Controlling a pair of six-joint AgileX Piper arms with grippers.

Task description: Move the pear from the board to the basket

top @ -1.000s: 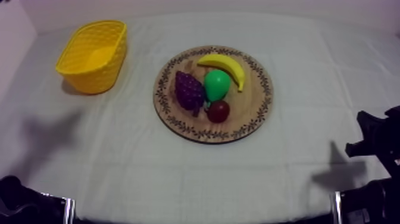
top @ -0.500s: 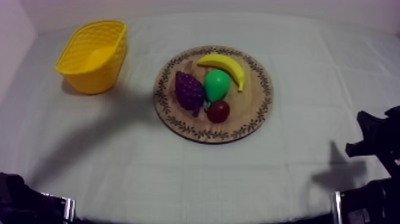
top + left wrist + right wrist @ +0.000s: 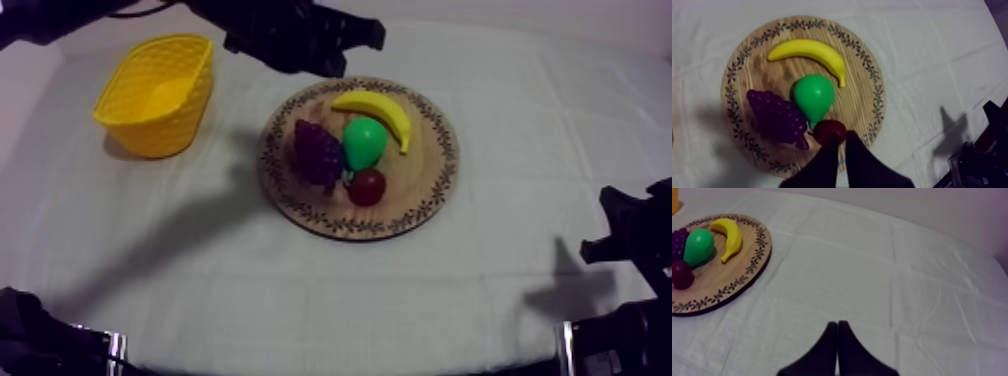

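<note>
The green pear (image 3: 364, 142) lies in the middle of the round wooden board (image 3: 430, 190), between the banana and the small red fruit. My left arm reaches in from the upper left, and my left gripper (image 3: 350, 40) hangs high over the board's far rim. In the left wrist view the pear (image 3: 814, 95) sits on the board (image 3: 864, 100) below, and the left gripper (image 3: 839, 136) is a narrow wedge, shut on nothing. The yellow basket (image 3: 155, 95) stands at the far left. My right gripper (image 3: 837, 323) is shut over bare cloth, well right of the pear (image 3: 698, 245).
On the board, a banana (image 3: 378, 108) lies behind the pear, a bunch of purple grapes (image 3: 318, 152) touches its left side, and a small red fruit (image 3: 367, 186) sits in front. My right arm (image 3: 630, 240) rests at the table's right edge.
My left arm has come down into view and now reaches in at the upper left, over the board's far side. The fruit, the basket and the right arm have not moved.
</note>
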